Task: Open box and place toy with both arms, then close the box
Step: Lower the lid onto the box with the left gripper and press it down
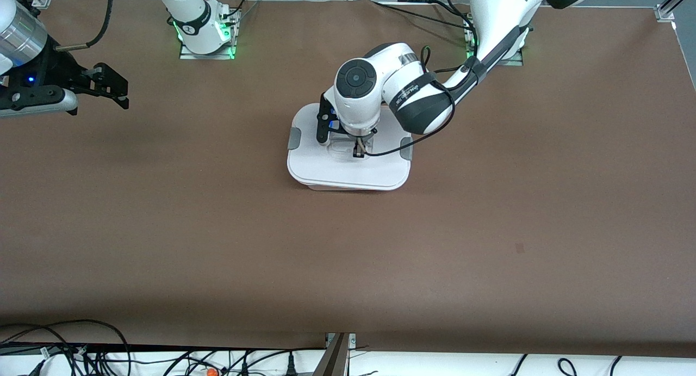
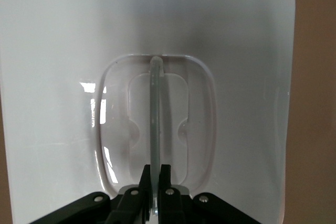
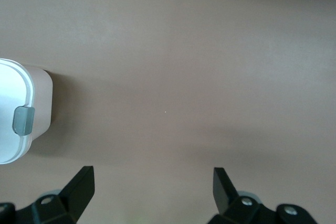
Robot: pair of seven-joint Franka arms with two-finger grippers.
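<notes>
A: Front view first: we see the box at the centre of the frame, slightly above the middle, resting on the brown table with its white lid on and a grey clip at each short side.

B: And the left gripper is right down on that lid, its arm reaching in from the upper right of the frame.

A: In the left wrist view we can settle its grip: the fingers are clenched on the clear handle (a thin upright strip standing in the lid's moulded recess).

B: The right gripper sits in the upper left of the front view, over bare table, well apart from the box; that arm waits.

A: Its wrist view shows both fingers spread wide with nothing between them, and a corner of the box at the middle left edge.

B: We cannot see the toy anywhere.
</notes>
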